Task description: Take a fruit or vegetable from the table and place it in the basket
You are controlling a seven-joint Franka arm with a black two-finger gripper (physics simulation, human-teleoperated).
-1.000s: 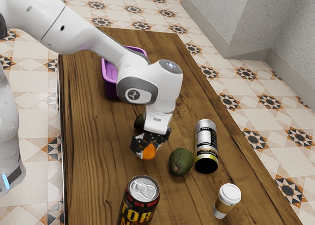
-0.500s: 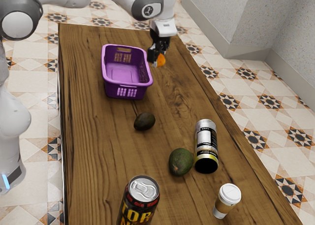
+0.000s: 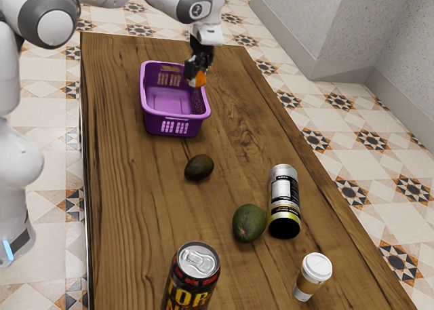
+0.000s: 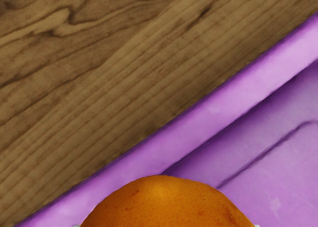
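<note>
My gripper is shut on an orange fruit, held up at the rim of the purple basket, on the side toward the exterior view's right. In the wrist view the orange lies across the basket's rim, with part of the basket floor beyond it. A dark avocado and a larger green avocado lie on the wooden table.
A silver and black can lies beside the green avocado. Closer to the exterior camera stand a black drink can and a white-lidded cup.
From low beside the avocados, my hand has risen and carried the orange to the basket, lately shifting toward the exterior view's left. Basket, avocados, cans and cup have stayed put.
</note>
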